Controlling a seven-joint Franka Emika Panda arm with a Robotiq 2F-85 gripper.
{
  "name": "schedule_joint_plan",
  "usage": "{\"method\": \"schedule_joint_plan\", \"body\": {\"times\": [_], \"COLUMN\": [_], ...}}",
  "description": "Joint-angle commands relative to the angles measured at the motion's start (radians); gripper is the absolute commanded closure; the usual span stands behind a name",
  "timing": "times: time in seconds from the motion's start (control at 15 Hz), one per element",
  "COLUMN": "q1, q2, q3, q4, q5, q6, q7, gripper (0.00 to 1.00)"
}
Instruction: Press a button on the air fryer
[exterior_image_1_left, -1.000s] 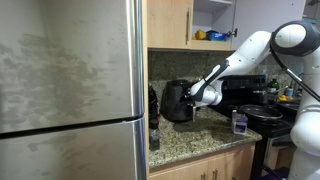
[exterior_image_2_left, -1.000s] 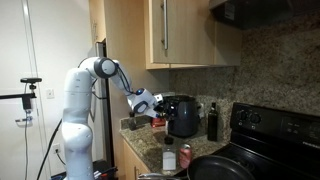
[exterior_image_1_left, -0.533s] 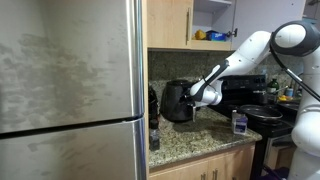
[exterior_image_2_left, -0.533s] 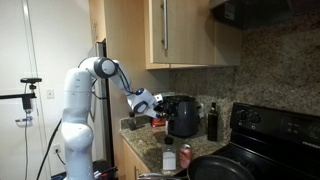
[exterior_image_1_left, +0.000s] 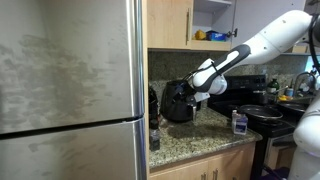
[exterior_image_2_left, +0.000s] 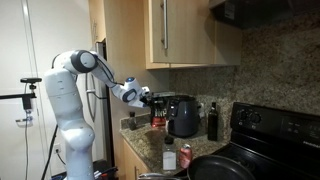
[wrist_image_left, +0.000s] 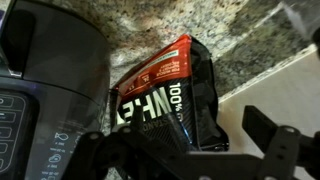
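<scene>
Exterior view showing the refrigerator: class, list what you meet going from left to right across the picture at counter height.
refrigerator → air fryer → gripper → small clear container → black pan

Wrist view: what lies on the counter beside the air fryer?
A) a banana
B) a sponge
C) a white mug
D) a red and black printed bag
D: a red and black printed bag lies on the granite counter, next to the air fryer.
</scene>
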Motion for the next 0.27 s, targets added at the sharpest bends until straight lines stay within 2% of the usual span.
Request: {"method": "schedule_joint_plan", "body": {"times": [0.0,0.07,0.13,0.2], "q1": [0.037,0.019,0.103,0.103], "q2": [-0.249,-0.123,-0.170,-0.211], "q3": [-0.062,-0.022,-0.121,-0.128], "q4": [-0.142,-0.057,-0.091,-0.114], "q5": [0.019,0.007,-0.078,-0.083], "q6": [-0.202,-0.114,-0.148,-0.171], "q7": [-0.104,-0.042,0.006,0.001], "gripper": [0.00,0.00,0.00,0.00]}}
